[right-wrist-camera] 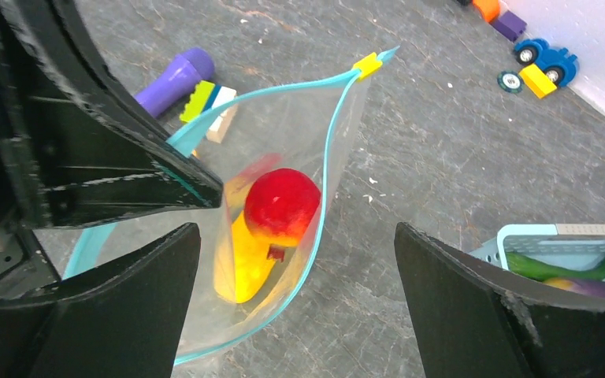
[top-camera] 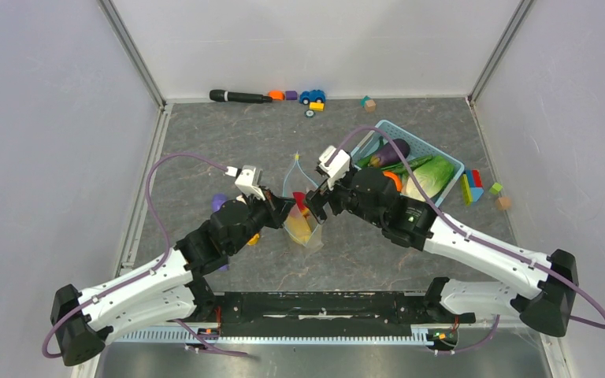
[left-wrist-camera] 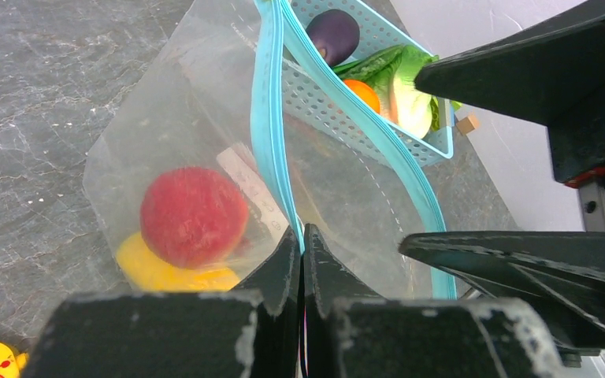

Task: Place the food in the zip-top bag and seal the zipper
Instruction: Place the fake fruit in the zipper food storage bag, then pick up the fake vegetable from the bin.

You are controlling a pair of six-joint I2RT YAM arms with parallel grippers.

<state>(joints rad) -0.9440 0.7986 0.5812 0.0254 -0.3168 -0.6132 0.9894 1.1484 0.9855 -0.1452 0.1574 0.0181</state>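
Observation:
The clear zip-top bag (top-camera: 305,227) stands at the table's centre with its mouth held open. Inside lie a red round fruit (right-wrist-camera: 282,206) and a yellow mango (right-wrist-camera: 240,264). My left gripper (left-wrist-camera: 301,236) is shut on the teal zipper (left-wrist-camera: 268,126) strip of the near mouth edge. My right gripper (right-wrist-camera: 297,228) hangs open just above the bag's mouth, with nothing between its fingers. A yellow slider (right-wrist-camera: 366,64) sits at the zipper's far end. The eggplant (left-wrist-camera: 333,35), lettuce (left-wrist-camera: 406,87), orange (left-wrist-camera: 362,93) and green pods (right-wrist-camera: 567,268) lie in the basket.
The light-blue lattice basket (top-camera: 441,157) stands right of the bag, close behind my right arm. A purple stick (right-wrist-camera: 175,75) and blocks (right-wrist-camera: 209,110) lie left of the bag. A black handle (top-camera: 240,96), a toy car (top-camera: 312,96) and blocks (top-camera: 473,187) line the back and right.

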